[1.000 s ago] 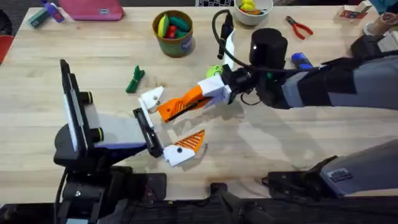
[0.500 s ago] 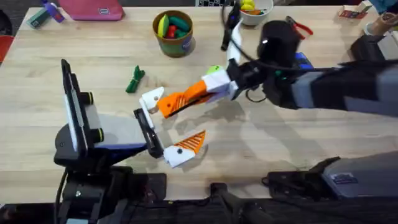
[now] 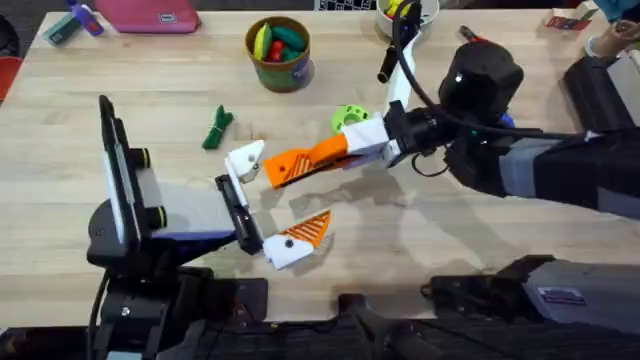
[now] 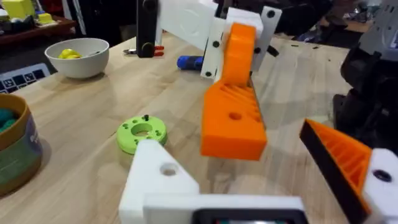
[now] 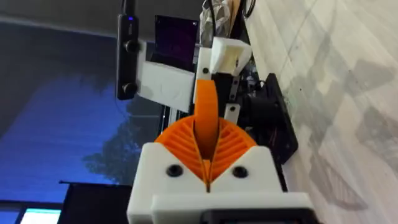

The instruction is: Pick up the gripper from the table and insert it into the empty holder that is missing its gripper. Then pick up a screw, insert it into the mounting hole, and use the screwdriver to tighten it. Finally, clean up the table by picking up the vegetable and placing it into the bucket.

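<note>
Resting on the wooden table [image 3: 480, 240]: bucket [image 3: 279, 52], vegetable [image 3: 217, 128].

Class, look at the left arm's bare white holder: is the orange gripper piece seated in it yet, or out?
Out. The holder is bare; the right gripper holds the gripper piece just beside it.

overhead: above, looking down | wrists: close, facing each other's tool

Right gripper [image 3: 272, 172] reaches across middle, jaws clamped on the orange gripper piece; left gripper [image 3: 262, 204] jaws spread.
</note>
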`<state>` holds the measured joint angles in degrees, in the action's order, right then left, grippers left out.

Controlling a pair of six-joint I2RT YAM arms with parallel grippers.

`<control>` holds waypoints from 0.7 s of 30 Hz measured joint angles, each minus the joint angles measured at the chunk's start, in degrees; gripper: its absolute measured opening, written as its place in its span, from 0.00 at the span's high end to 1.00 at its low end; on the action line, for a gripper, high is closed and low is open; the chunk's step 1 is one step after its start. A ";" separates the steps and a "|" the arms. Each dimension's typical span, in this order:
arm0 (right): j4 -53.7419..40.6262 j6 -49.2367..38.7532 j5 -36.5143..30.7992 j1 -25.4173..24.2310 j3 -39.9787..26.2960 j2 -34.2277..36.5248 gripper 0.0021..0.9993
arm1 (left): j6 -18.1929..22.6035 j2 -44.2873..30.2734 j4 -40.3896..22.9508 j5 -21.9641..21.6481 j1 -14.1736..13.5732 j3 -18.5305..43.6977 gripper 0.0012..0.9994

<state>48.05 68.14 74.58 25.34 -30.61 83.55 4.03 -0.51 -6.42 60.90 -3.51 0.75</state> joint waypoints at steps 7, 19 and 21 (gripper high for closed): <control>0.72 0.00 -0.41 -0.63 0.02 1.47 0.99 | -0.01 0.00 0.00 0.00 0.00 0.00 0.01; 2.25 0.02 -0.37 -0.63 0.04 4.59 0.99 | 0.00 0.00 0.00 0.00 0.00 0.00 0.01; 2.27 0.02 -0.37 -0.61 0.04 4.59 0.99 | 0.00 0.00 0.00 0.00 0.00 0.00 0.01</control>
<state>50.33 68.15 74.22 24.72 -30.57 88.14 4.03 -0.51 -6.42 60.90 -3.51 0.75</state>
